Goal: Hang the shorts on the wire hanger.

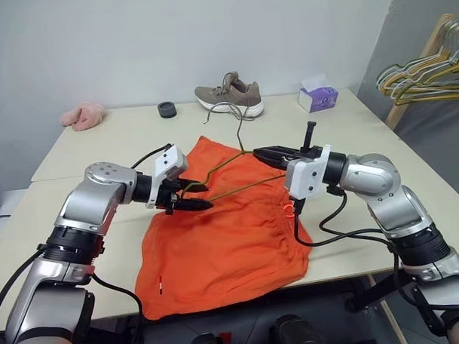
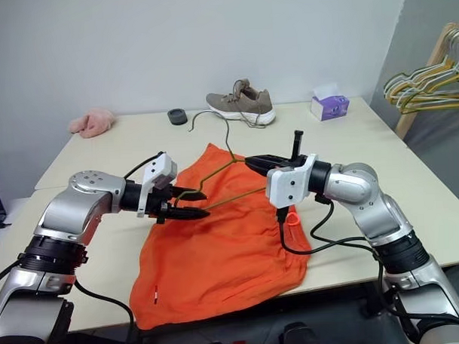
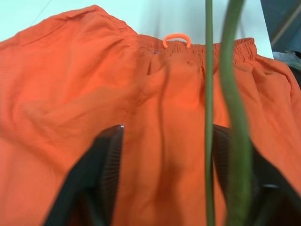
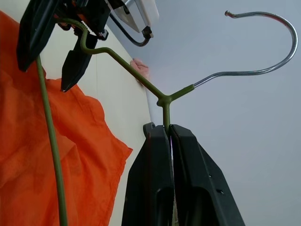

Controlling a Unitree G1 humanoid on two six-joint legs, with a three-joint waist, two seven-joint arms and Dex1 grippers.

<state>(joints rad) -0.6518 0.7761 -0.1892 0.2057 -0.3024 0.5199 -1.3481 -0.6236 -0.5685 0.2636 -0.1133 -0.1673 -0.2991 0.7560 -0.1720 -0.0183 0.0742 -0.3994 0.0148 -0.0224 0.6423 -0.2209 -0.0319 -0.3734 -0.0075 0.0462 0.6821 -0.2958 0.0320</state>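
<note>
The orange shorts (image 1: pixel 224 240) lie spread flat on the table, waistband and small orange drawcord loop (image 3: pixel 177 38) toward the right side. My right gripper (image 1: pixel 260 151) is shut on the wire hanger (image 4: pixel 131 70) just below its neck and holds it above the shorts, hook (image 2: pixel 212 114) pointing away toward the shoe. My left gripper (image 1: pixel 200 194) is at the hanger's left corner. Its black fingers (image 3: pixel 101 174) stand apart with the olive wire passing between them, close to one finger.
At the back of the table (image 1: pixel 100 146) stand a tan shoe (image 1: pixel 228 96), a purple tissue box (image 1: pixel 317 99), a black ring (image 1: pixel 167 109) and a pink fluffy cloth (image 1: pixel 84 115). A wooden rack with bunched hangers (image 1: pixel 426 74) stands at the far right.
</note>
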